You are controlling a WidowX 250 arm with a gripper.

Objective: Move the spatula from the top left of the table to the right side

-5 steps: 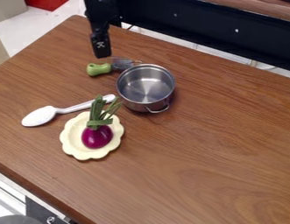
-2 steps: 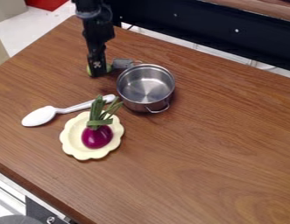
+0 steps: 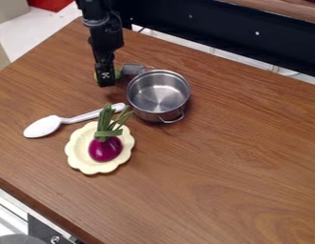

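A brown wooden table point(image 3: 223, 157) spreads beneath everything. At its upper left hangs the black gripper point(image 3: 106, 83); whether it is open or closed, I cannot tell. Right of it sits a steel pot point(image 3: 158, 95). A scalloped cream plate point(image 3: 81, 159) lies nearer the camera, a white spoon point(image 3: 43, 127) beside it, a red onion point(image 3: 105, 149) on it. The green-handled spatula point(image 3: 132, 69) lies at upper left, its handle partly hidden behind the gripper.

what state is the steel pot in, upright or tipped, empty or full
Upright and empty: the steel pot stands on its base, open rim facing up, with its bare metal bottom visible inside.
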